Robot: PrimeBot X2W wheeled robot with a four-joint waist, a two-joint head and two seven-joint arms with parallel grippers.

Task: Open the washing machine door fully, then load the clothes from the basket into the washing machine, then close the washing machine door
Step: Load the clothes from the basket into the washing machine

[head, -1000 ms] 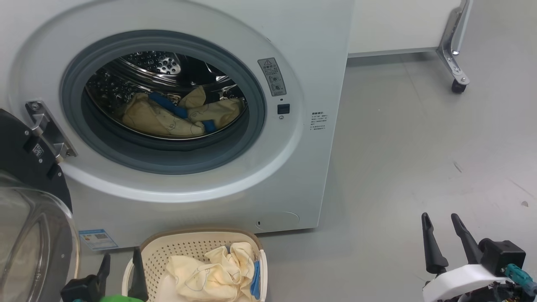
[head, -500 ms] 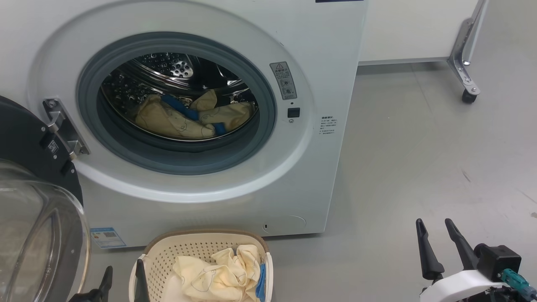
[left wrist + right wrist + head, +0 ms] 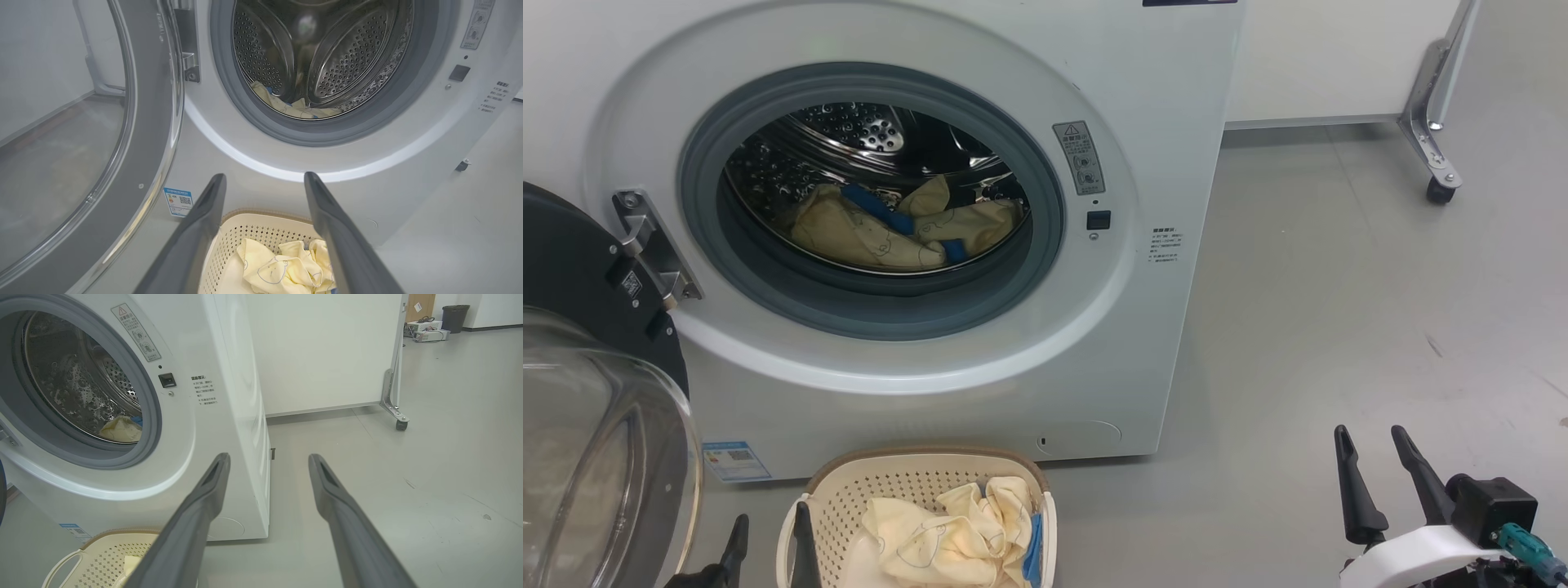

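Observation:
The washing machine (image 3: 1143,122) stands with its door (image 3: 580,269) swung wide open to the left, glass bowl (image 3: 588,457) facing out. Cream clothes with blue trim (image 3: 882,233) lie in the steel drum. More cream clothes (image 3: 939,539) sit in the basket (image 3: 915,474) on the floor before the machine. My left gripper (image 3: 768,531) is open at the basket's left edge, fingers (image 3: 204,220) apart above the basket (image 3: 261,224), holding nothing. My right gripper (image 3: 1372,457) hangs open and empty over the floor at the lower right, far from the basket.
Grey floor (image 3: 1339,286) stretches to the right of the machine. A white panel on a metal leg with a caster (image 3: 1437,192) stands at the back right. A blue label sticker (image 3: 735,461) marks the machine's lower front.
The head camera has shifted, so the whole scene sits slightly right and lower. My left gripper shows lower in the view. Clothes and basket lie as before.

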